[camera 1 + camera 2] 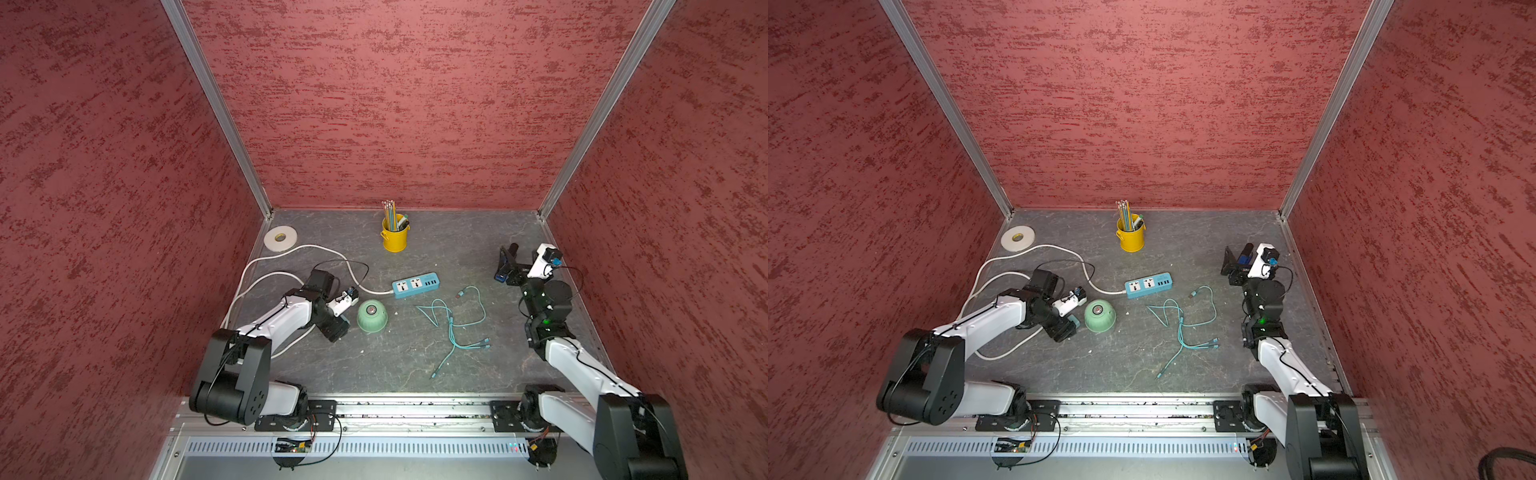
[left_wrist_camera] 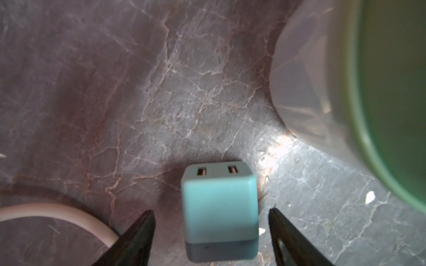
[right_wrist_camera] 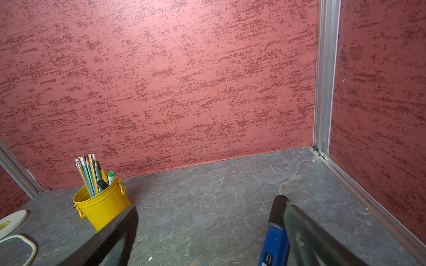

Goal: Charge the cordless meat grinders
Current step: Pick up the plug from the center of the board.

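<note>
Dark veined stone table (image 1: 415, 365), enclosed by red textured walls on three sides.

Top views: the cordless meat grinder (image 1: 372, 316) sits dome-up on the table, left of centre, just beside the left arm's wrist, its dark-and-silver button on top. The left gripper (image 1: 343, 324) points down next to it, and the wrist hides most of its fingers. A teal plug adapter (image 1: 1074, 320) shows only as a sliver beneath. A blue power strip (image 1: 415, 285) lies behind the grinder, apart from it; its white cord (image 1: 266, 259) loops away, partly under the left arm. Teal charging cables (image 1: 453, 324) lie loose to the right of the grinder. The right gripper (image 1: 508, 259) is raised near the right wall, spread wide, holding nothing.

Left wrist view: the fingers (image 2: 138, 235) stand either side of the plug adapter with bare table showing on both sides, so it is not yet grasped, with no contact seen. Only the fingertips show; the rest is cut off. The grinder appears as a blurred green rim at the frame edge.

Right wrist view: jaws apart and empty. One finger partly covers a yellow pencil cup (image 3: 103, 207)
</note>
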You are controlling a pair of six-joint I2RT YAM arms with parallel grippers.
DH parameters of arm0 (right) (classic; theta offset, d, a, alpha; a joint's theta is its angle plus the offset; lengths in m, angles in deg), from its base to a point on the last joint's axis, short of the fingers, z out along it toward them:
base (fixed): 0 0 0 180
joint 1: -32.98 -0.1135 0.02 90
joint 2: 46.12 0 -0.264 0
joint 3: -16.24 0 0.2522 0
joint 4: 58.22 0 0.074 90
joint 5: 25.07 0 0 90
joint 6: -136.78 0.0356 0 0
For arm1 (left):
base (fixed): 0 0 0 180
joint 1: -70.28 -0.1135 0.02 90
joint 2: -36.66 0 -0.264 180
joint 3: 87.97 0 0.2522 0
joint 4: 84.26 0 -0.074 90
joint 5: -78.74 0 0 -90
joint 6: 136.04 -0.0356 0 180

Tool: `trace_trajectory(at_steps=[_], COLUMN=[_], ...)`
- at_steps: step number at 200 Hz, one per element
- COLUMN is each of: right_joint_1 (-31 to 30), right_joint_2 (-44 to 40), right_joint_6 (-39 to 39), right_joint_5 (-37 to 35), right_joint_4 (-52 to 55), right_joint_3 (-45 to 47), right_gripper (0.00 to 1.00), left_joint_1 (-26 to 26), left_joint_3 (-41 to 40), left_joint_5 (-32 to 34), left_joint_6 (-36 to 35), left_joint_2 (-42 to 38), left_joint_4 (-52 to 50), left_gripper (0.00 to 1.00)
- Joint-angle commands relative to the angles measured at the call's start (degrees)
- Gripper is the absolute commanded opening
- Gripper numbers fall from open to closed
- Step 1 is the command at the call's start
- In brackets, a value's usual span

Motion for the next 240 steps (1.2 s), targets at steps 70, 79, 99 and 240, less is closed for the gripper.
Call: trace_trajectory(at_steps=[70, 79, 99, 240], right_joint_1=[0.0, 0.0, 0.0, -7.3], right_joint_2=[-0.5, -0.5, -0.7, 11.9], right_joint_6=[-0.2, -0.2, 0.0, 19.3], right_joint_5=[0.0, 0.0, 0.3, 25.3], right_joint_4=[0.0, 0.2, 0.6, 34.5], right_joint_3=[0.4, 0.4, 0.1, -29.9], right_gripper=[1.00, 1.00, 1.00, 0.90], left_joint_1=[-0.2, -0.2, -0.2, -0.1], left_joint_3=[2.4, 2.5, 2.8, 4.5], left_joint_5=[-1.6, -1.7, -1.4, -13.7], left_joint_6=[-1.7, -1.8, -1.8, 6.4], left_joint_2=[2.0, 1.9, 1.5, -26.4], left_joint_4=[-1.9, -2.0, -2.4, 17.1], left_gripper=[0.54, 0.52, 0.48, 0.40])
